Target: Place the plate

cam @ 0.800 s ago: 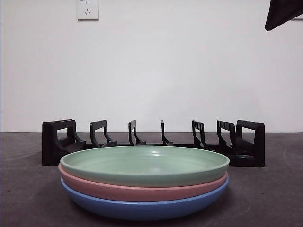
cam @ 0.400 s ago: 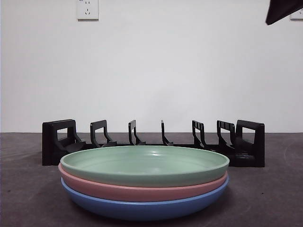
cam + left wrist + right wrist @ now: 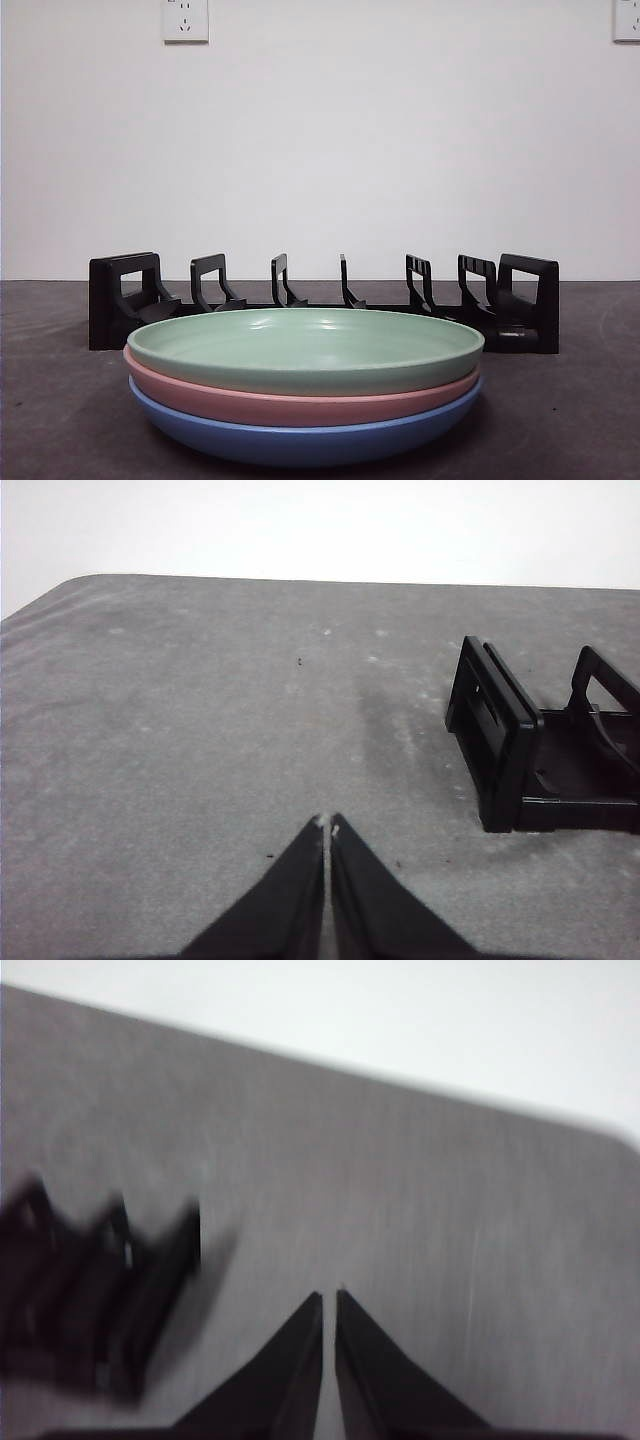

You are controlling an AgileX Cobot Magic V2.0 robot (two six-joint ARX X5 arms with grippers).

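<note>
Front view: a green plate (image 3: 305,348) tops a pink plate (image 3: 300,404) and a blue plate (image 3: 305,440), stacked just before the black rack (image 3: 320,300). Left wrist view: the left gripper (image 3: 326,829), jaws closed and empty, hovers beside the rack's end. Right wrist view, blurred: the right gripper (image 3: 329,1299), jaws together, hangs near the rack's other end.

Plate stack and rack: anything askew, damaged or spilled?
Nothing stands out. The green plate, pink plate and blue plate sit nested and level in front of the black rack, whose slots hold nothing. No spills or damage visible.
</note>
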